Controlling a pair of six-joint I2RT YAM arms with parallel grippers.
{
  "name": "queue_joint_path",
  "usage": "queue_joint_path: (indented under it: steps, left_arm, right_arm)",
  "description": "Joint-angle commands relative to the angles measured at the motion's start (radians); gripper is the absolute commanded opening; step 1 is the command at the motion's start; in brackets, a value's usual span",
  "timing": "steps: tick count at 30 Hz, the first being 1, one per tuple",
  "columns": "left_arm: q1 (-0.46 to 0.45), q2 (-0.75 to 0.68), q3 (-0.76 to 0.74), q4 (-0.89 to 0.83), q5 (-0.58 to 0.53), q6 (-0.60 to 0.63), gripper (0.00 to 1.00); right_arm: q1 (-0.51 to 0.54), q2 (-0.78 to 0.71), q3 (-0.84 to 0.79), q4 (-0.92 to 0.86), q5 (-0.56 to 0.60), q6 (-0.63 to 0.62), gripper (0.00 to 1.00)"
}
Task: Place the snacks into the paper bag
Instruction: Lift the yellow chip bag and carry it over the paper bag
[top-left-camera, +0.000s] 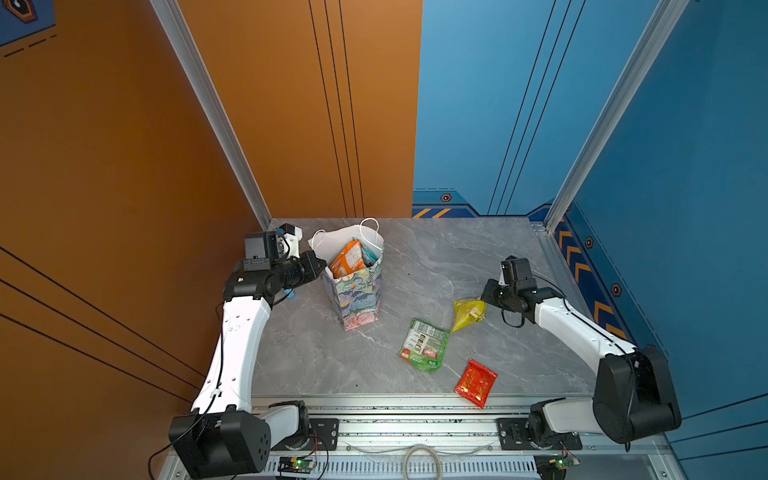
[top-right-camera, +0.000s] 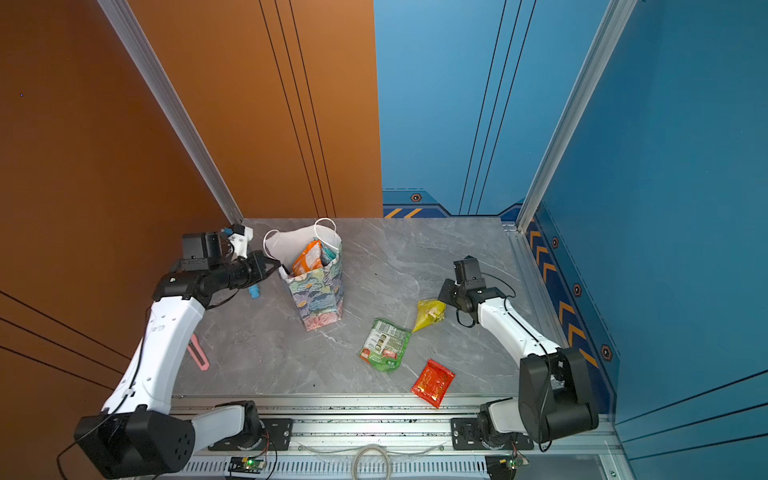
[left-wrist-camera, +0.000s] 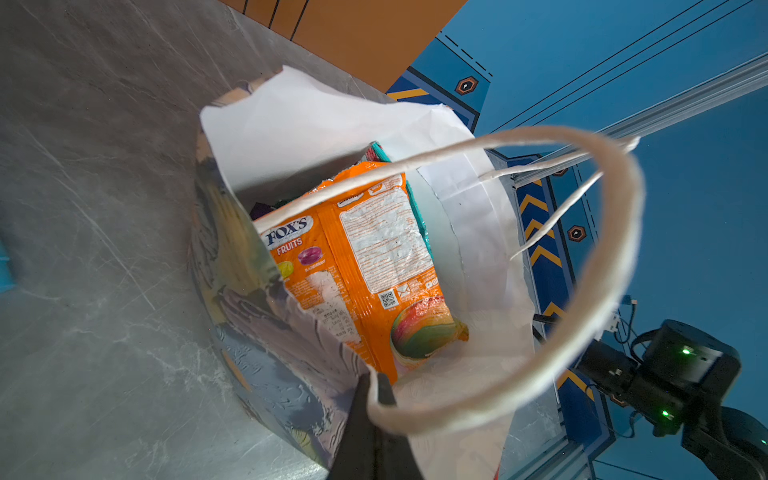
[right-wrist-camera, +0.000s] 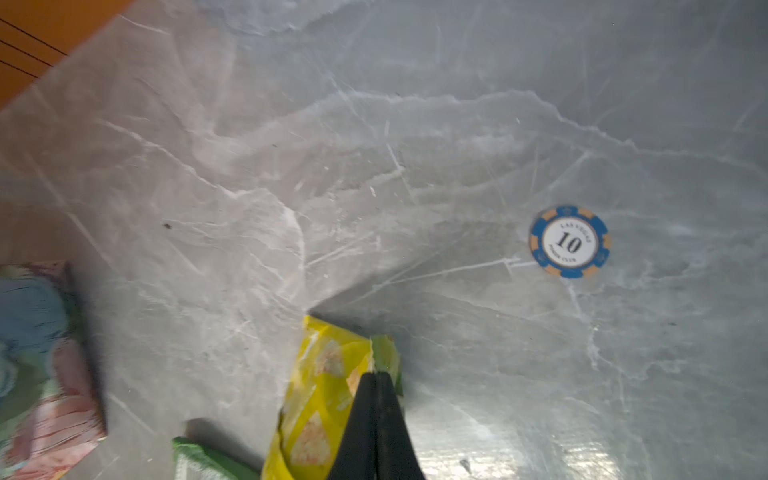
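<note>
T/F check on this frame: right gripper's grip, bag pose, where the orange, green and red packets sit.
1. The right gripper is shut on the yellow packet. True.
2. The paper bag lies on its side. False: it stands upright, with the left gripper shut on its rim.
3. The orange FOX'S packet lies beside the bag. False: it is inside it.
4. The green packet and the red packet lie on the table. True.

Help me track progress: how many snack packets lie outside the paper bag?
3: yellow packet pinched in the right end effector; green packet flat beside it; red packet at the table's front edge. Others may be hidden.
</note>
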Motion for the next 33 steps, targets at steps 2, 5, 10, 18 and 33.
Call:
queue_joint_path:
  steps: [2, 5, 10, 18, 33]
  left_arm:
    - [-0.009, -0.005, -0.003, 0.020, 0.017, -0.005, 0.00]
    - [-0.008, -0.005, -0.001, 0.020, 0.016, -0.005, 0.00]
    - [-0.011, -0.006, -0.003, 0.022, 0.017, -0.006, 0.00]
    - [-0.016, -0.004, -0.002, 0.025, 0.017, -0.008, 0.00]
    - [-0.024, 0.008, 0.004, 0.030, 0.016, -0.012, 0.00]
  right_arm:
    - [0.039, -0.084, 0.082, -0.035, -0.006, 0.020, 0.00]
    - [0.072, -0.107, 0.128, -0.046, -0.001, 0.024, 0.00]
    - [0.136, -0.106, 0.217, -0.048, 0.016, 0.021, 0.00]
    - [0.236, -0.028, 0.415, -0.011, -0.020, 0.014, 0.00]
    - [0.422, 0.233, 0.924, 0.023, -0.112, -0.050, 0.00]
